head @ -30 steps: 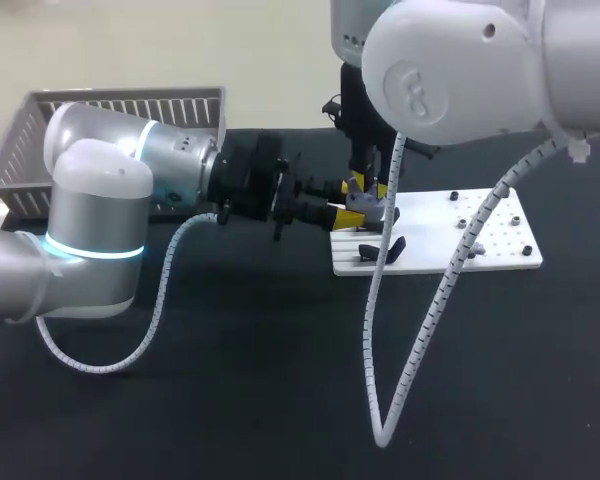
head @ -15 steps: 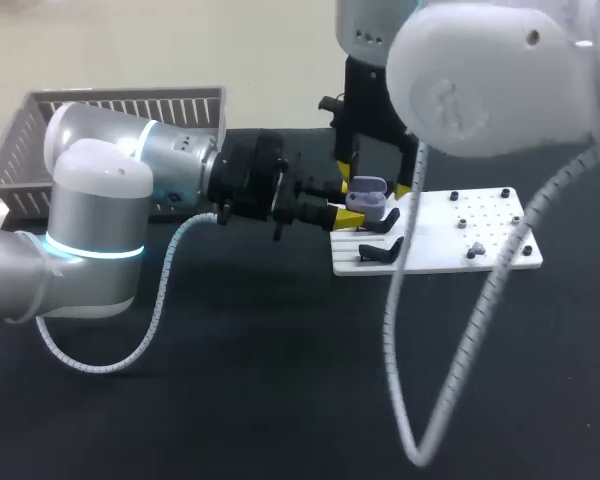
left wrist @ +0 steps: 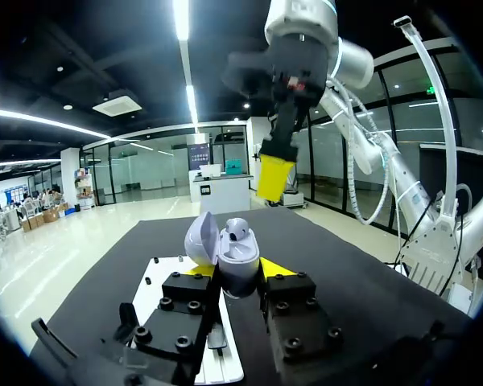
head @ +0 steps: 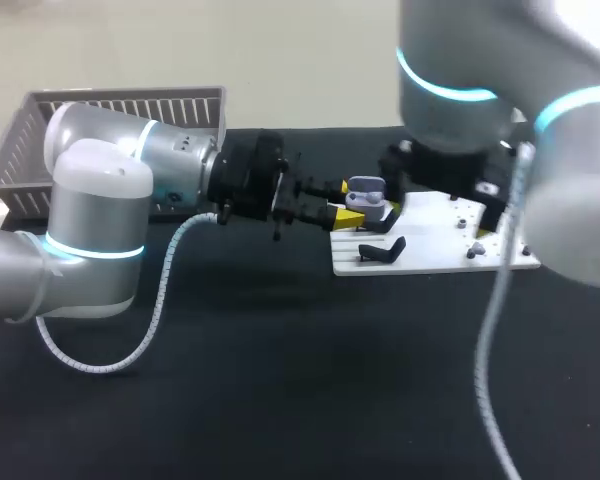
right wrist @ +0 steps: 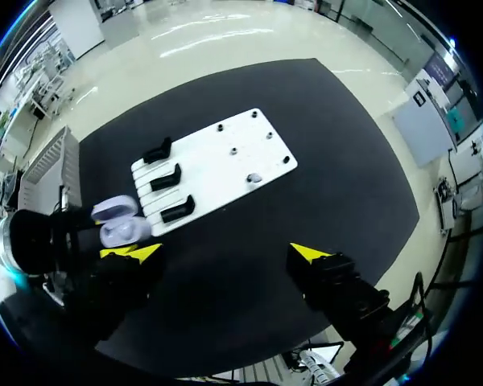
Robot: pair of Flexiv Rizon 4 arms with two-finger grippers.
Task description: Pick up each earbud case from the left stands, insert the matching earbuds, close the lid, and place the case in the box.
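Left gripper (left wrist: pixel 237 271) pinched an open earbud case (left wrist: pixel 224 251).
Right gripper (right wrist: pixel 222 253) had its jaws spread wide, the white board (right wrist: pixel 225 161) ahead of them.

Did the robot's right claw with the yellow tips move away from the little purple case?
Yes. The right gripper has left the pale purple open earbud case, swinging right, across the flat white board with black stands.
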